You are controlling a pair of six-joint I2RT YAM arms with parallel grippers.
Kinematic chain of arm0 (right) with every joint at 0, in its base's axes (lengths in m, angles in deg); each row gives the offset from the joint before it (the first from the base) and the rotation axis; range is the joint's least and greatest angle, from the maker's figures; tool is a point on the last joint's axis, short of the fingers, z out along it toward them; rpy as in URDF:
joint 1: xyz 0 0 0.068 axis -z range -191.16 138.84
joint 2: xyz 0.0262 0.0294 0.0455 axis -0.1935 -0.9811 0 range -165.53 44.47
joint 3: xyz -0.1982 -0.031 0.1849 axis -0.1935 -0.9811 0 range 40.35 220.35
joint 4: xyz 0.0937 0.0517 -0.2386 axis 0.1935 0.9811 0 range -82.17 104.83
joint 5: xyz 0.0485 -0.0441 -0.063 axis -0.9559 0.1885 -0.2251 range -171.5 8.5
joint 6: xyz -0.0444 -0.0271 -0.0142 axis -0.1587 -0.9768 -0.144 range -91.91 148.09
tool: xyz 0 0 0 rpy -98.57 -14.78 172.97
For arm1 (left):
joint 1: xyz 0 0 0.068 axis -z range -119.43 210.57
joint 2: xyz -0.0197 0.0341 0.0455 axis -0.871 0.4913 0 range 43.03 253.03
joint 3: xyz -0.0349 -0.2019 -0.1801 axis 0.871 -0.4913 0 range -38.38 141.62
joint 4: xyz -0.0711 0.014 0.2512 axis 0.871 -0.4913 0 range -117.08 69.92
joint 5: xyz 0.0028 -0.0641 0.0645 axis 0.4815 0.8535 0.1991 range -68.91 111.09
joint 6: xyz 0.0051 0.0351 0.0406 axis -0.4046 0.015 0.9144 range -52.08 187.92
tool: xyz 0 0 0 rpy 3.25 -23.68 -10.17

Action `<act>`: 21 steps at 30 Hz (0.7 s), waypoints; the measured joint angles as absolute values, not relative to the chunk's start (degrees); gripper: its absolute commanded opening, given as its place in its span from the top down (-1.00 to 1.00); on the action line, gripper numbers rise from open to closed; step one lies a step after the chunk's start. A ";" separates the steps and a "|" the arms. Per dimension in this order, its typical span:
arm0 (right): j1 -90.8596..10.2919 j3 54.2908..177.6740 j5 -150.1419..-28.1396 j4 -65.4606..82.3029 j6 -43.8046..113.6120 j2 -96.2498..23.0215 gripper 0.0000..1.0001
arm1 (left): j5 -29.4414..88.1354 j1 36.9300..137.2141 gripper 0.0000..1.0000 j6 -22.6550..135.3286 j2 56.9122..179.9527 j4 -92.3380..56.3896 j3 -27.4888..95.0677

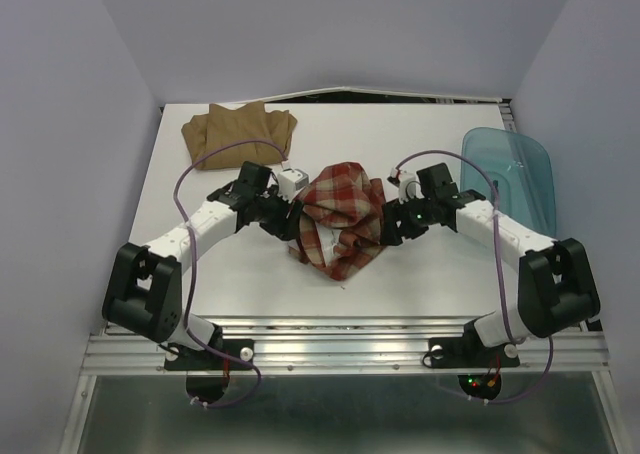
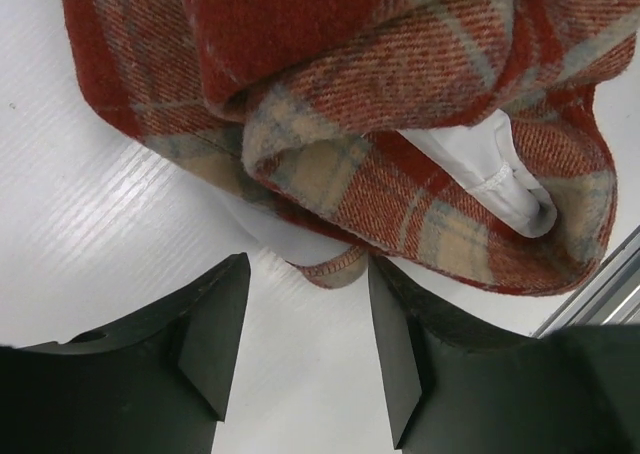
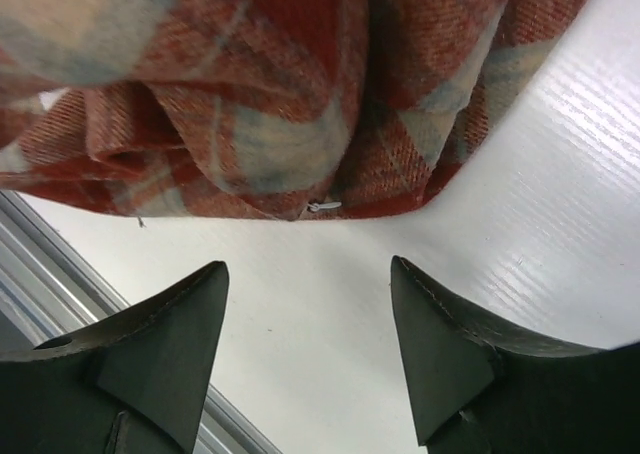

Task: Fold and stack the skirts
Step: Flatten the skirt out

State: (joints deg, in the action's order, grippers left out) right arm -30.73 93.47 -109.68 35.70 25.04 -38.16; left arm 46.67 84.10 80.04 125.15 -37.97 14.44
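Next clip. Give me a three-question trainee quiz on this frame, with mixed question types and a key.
1. True or false: the left gripper and the right gripper are both open, and neither holds the plaid skirt.
2. Where does the tan skirt lie? A) at the far left of the table B) between the two grippers C) hanging over the near edge
3. Fill in: in the top view, the blue tub stands at the table's ____ edge.
Key: 1 true; 2 A; 3 right.
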 measured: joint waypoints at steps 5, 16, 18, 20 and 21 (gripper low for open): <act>-30.73 90.06 -109.23 31.84 24.89 -39.69 -0.38 | 48.48 84.10 -0.11 78.62 126.64 -36.07 14.44; -30.73 87.48 -111.26 20.75 26.20 -44.00 -0.39 | 49.93 84.10 0.38 77.17 129.22 -32.88 14.44; -30.73 87.57 -112.07 19.33 26.61 -44.20 -0.17 | 50.04 84.10 0.57 77.11 129.22 -32.50 14.50; -30.73 88.23 -112.74 18.52 27.05 -44.76 0.23 | 50.56 84.10 0.76 76.95 129.22 -32.24 14.68; -30.73 88.64 -112.98 18.13 27.44 -45.14 0.40 | 50.73 84.10 0.88 76.82 129.22 -32.22 14.79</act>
State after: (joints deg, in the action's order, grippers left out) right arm -30.73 88.64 -112.98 18.13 27.44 -45.14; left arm 50.73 84.10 76.82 129.22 -32.22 14.79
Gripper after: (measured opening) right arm 0.540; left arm 0.215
